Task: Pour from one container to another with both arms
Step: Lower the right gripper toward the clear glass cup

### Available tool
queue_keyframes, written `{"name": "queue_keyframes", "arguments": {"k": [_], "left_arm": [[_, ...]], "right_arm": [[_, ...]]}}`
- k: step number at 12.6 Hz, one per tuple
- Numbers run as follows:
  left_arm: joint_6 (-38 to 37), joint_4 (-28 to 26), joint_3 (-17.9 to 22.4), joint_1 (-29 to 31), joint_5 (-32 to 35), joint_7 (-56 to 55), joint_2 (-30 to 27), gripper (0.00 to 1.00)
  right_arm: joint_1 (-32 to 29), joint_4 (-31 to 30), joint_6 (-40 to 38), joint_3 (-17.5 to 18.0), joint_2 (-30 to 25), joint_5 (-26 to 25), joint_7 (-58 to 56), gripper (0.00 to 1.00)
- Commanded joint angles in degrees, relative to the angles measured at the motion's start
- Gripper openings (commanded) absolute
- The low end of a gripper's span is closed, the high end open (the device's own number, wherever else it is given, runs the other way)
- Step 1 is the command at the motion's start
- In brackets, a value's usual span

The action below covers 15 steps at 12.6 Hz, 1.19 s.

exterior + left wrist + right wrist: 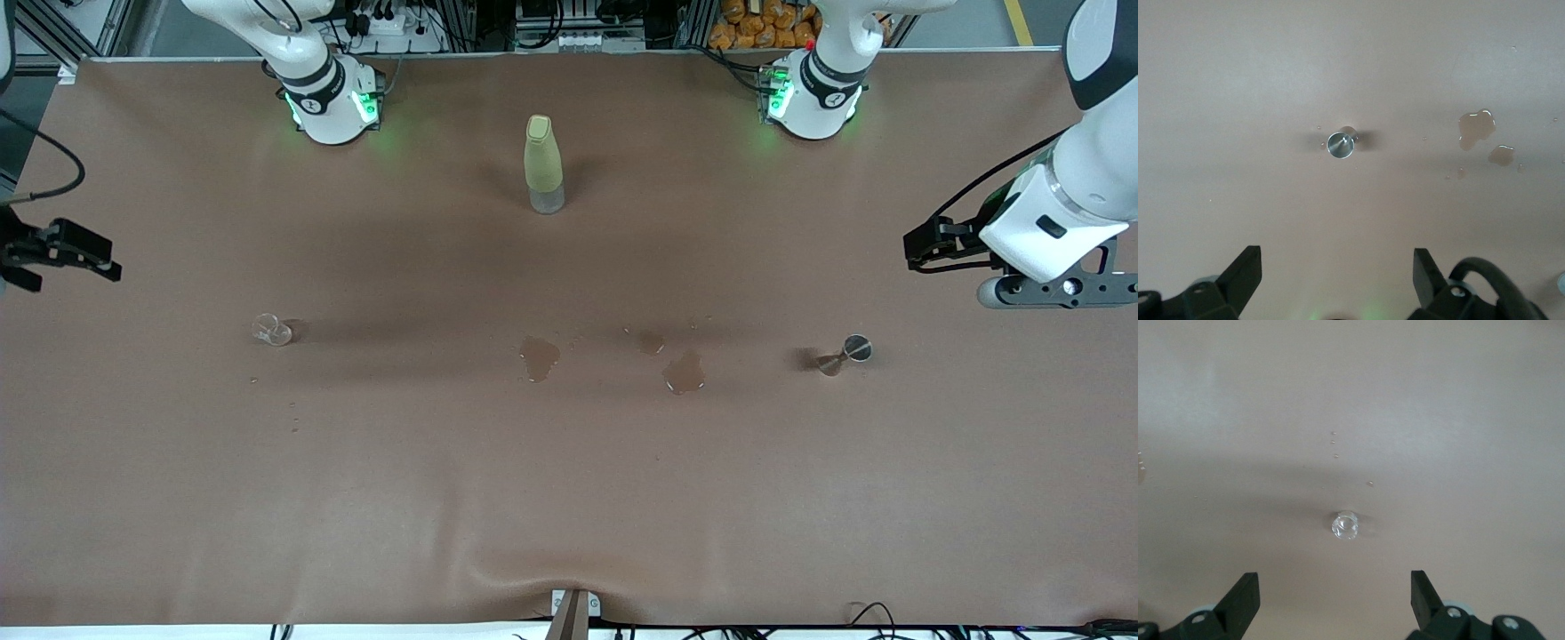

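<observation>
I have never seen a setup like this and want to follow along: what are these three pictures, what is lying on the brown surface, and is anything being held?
Two white robot arms stand at a table. One picture looks down from a high camera facing them; the other two come from cameras on each arm's wrist. The left hand hangs open over the small metal jigger, and the right hand hangs open over the tiny glass cup. Nothing is held. Both stand on the table, toward their own arm's end. Between them lie puddles of spilled liquid. A tall yellow-green bottle stands farther from the front camera, midway between the bases.
</observation>
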Motion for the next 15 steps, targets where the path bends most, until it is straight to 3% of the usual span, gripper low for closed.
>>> {"name": "queue_keyframes", "arguments": {"k": [1,3,5,8,11,15], "left_arm": [[-0.47,-0.73,-0.14,2.07,-1.27,0.97,-1.48,1.00],[-0.30,-0.73,-0.58,3.31,-2.67,1.24,-1.31,1.00],[-0.30,-0.82,-0.58,3.05,-3.03,1.24,-1.04,1.00],[-0.21,-0.82,-0.58,2.96,-3.03,1.24,-0.96,1.00],[-0.21,-0.90,-0.58,2.96,-2.95,1.15,-0.87,1.00],[-0.12,-0.90,-0.58,2.79,-2.94,1.15,-0.69,1.00]], "right_arm": [[-2.22,0.72,-0.04,0.18,2.54,2.79,-8.16,1.00],[-3.27,0.37,1.01,0.26,3.94,4.54,-16.94,1.00],[-5.55,-0.50,1.37,0.18,4.82,10.94,-23.81,1.00],[-6.17,-0.42,2.50,0.44,6.40,12.37,-26.65,1.00],[-7.84,-0.60,3.21,0.26,10.70,20.01,-39.45,1.00],[-8.63,-0.60,4.71,0.35,13.61,24.57,-41.58,1.00]]}}
